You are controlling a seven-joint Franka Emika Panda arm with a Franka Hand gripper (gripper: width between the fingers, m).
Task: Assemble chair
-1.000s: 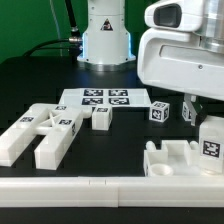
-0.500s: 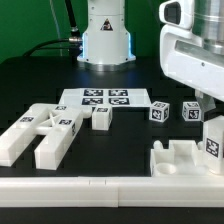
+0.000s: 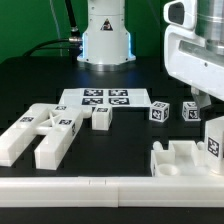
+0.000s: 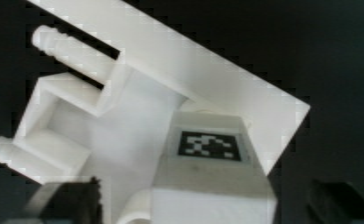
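Several chair parts lie loose at the exterior view's left: the long blocks (image 3: 40,135), crossed together, near the plain rail (image 3: 100,190).

Right of them, farther back, is the marker board (image 3: 95,98), with a short block (image 3: 101,118) just beside its near edge.

Two small cubes (image 3: 160,112) follow, apart from each other.

At the exterior view's right is a notched plate piece (image 3: 178,160). A tagged block (image 3: 213,140) stands upright at its right end; cannot tell whether it is fully seated.

The gripper (image 4: 205,203) hangs directly over that block. In the wrist view its fingers (image 4: 69,200) are spread to either side, with a dark gap showing. No pinch.

Step in hand, as I judge it: the upright block is set into the plate piece and the grip is off.

Next move calls for turning the open gripper back over the block, then closing on it again to screw it in further.
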